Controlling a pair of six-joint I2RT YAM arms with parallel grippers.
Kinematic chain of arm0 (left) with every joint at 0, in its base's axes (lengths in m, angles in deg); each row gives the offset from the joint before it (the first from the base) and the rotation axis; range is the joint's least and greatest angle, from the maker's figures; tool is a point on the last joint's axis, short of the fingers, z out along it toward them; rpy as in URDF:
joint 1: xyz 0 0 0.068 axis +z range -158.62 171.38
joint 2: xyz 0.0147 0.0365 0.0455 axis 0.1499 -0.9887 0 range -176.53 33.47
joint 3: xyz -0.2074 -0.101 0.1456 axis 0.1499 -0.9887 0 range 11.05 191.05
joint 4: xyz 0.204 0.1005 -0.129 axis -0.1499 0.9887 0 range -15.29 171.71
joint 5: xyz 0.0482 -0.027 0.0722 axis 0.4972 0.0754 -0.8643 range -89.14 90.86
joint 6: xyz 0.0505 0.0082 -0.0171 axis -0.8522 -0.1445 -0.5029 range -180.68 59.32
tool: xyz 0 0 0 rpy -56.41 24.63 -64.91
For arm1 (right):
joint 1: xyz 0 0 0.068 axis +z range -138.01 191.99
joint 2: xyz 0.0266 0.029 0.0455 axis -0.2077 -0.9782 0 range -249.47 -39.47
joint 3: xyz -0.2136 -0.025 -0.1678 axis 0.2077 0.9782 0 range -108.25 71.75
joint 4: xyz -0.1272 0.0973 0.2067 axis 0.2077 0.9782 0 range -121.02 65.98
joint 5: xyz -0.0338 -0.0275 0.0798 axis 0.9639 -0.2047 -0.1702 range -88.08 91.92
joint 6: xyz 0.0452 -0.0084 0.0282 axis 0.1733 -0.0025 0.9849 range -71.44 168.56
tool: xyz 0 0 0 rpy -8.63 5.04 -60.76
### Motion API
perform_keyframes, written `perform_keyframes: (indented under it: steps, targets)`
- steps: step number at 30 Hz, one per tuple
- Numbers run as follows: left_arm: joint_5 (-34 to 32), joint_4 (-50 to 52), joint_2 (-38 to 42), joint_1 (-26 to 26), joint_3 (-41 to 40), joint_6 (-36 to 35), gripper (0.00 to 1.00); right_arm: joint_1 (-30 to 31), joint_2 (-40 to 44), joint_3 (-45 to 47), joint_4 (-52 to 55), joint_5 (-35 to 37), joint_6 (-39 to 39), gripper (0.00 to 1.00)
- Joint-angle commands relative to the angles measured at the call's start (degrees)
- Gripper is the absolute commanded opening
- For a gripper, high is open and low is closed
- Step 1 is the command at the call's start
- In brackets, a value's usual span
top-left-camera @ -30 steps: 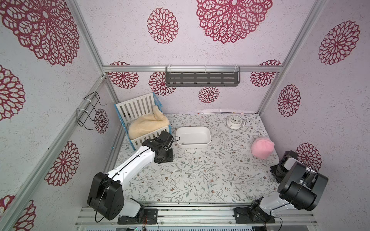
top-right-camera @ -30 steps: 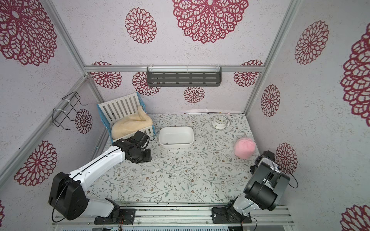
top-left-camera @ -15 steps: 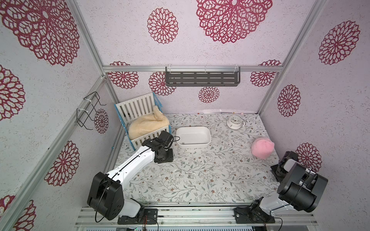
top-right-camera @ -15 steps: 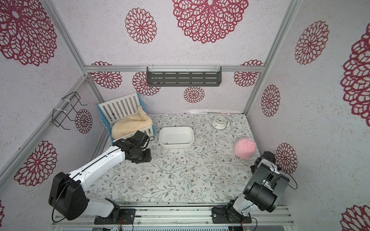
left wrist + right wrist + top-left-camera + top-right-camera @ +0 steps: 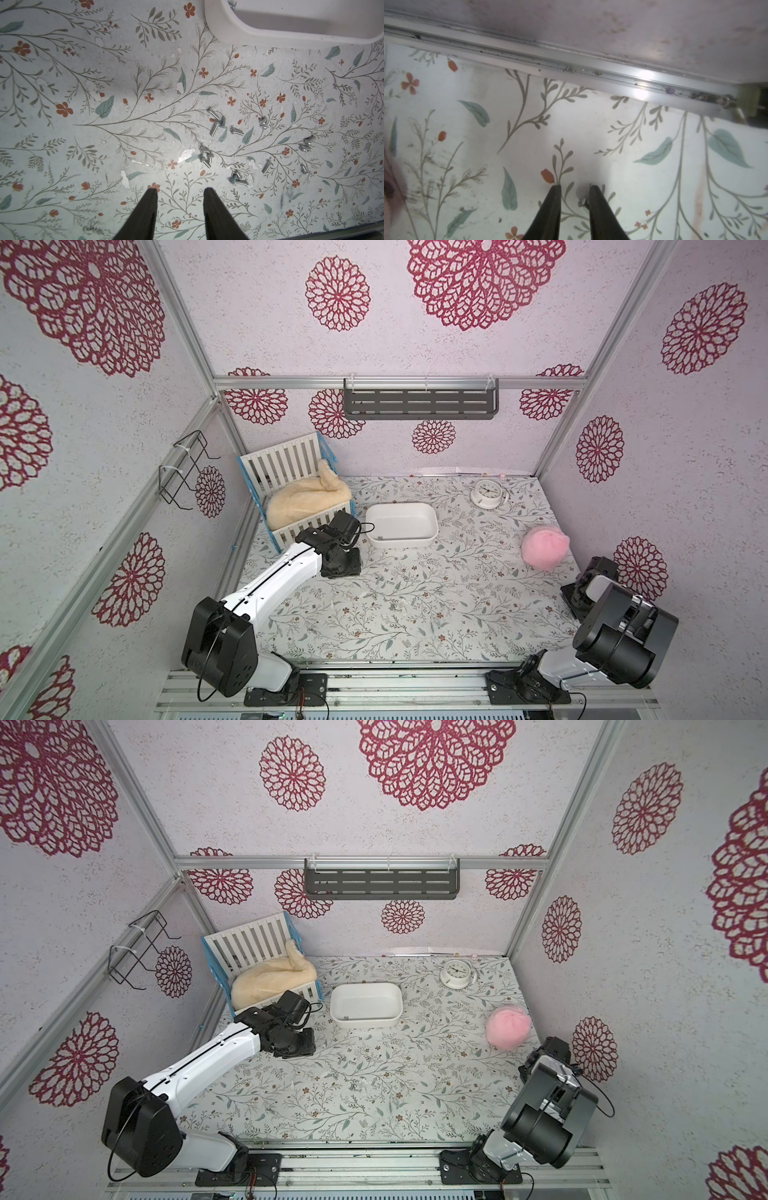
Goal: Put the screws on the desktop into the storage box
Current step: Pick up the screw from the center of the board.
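Screws (image 5: 236,131): roughly seventeen, in loose clusters on the desktop (image 5: 83,104) near the storage box (image 5: 270,31); one boxed screw (image 5: 232,4) lies inside it. One crib (image 5: 291,464) stands beside the box; one clock (image 5: 486,492) and one pink ball (image 5: 544,547) sit farther off. Left gripper (image 5: 179,192): jaws apart, empty. Right gripper (image 5: 575,187), well apart from the box: jaws narrowly apart, a lone screw (image 5: 582,201) against one finger.

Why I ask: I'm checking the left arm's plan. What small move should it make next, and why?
Probably ease the left gripper forward and down until its open, empty fingers straddle the nearest screws. That small cluster lies on the desktop just ahead of the fingertips, outside the storage box.
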State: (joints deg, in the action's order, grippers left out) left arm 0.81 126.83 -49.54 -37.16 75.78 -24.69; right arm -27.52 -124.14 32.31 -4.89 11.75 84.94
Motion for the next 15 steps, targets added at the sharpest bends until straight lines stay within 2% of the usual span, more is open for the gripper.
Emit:
perform_keyframes:
  steps: [1,9,15]
  targets:
    - [0.1,-0.7,-0.6,-0.6,1.2,-0.4,0.42,1.1,-1.7,2.9,5.2,-4.1,-0.4,0.26]
    - [-0.3,-0.6,-0.5,-0.7,1.2,-0.3,0.42,2.5,-2.5,3.6,5.4,-5.3,-0.6,0.19]
    - [-0.3,-0.7,-0.6,-0.8,1.0,-0.2,0.42,4.9,-3.3,3.6,6.1,-4.5,-0.6,0.19]
